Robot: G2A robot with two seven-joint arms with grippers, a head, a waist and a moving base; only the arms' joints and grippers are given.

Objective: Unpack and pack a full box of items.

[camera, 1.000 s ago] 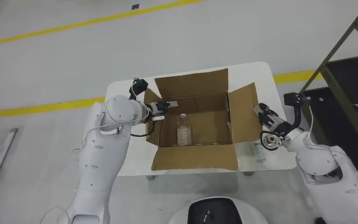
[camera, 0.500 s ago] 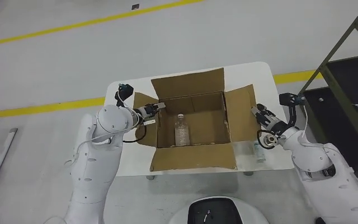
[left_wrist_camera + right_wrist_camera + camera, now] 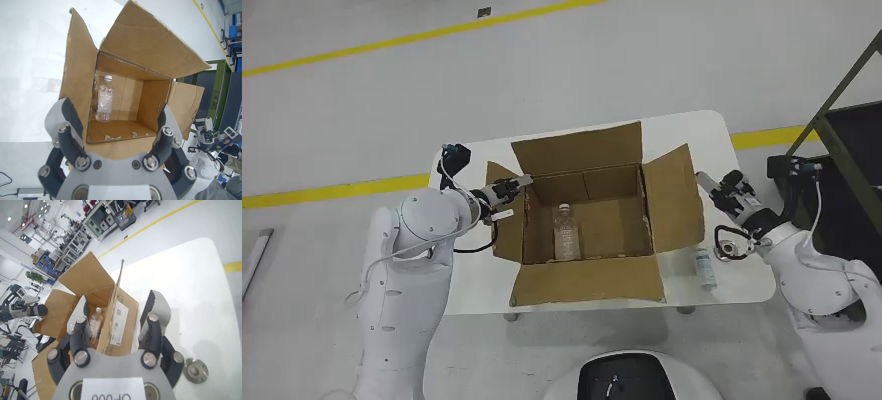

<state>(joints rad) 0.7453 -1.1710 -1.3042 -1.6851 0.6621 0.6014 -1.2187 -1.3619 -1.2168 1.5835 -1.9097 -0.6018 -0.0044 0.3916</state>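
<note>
Your left pincer (image 3: 116,106) hung wide open and empty just outside the box (image 3: 587,225), beside its left flap (image 3: 504,215). It faced across the mouth, a pose I judged to be left over from folding that flap out. The bottle (image 3: 567,232) lay on its side on the box floor, left of centre, with its white cap toward the far wall and only cardboard around it. All four flaps stood folded outward, which left the opening free for an arm to enter. Your right pincer (image 3: 720,192) was also spread and held nothing, just beside the outer edge of the right flap (image 3: 680,200). From its wrist view that edge ran up between the fingers, but whether it touched them could not be told. It had just let go of the flap. A second bottle (image 3: 703,268) lay on the bench (image 3: 702,130) to the right of the box near the front edge, likely unpacked already.
</note>
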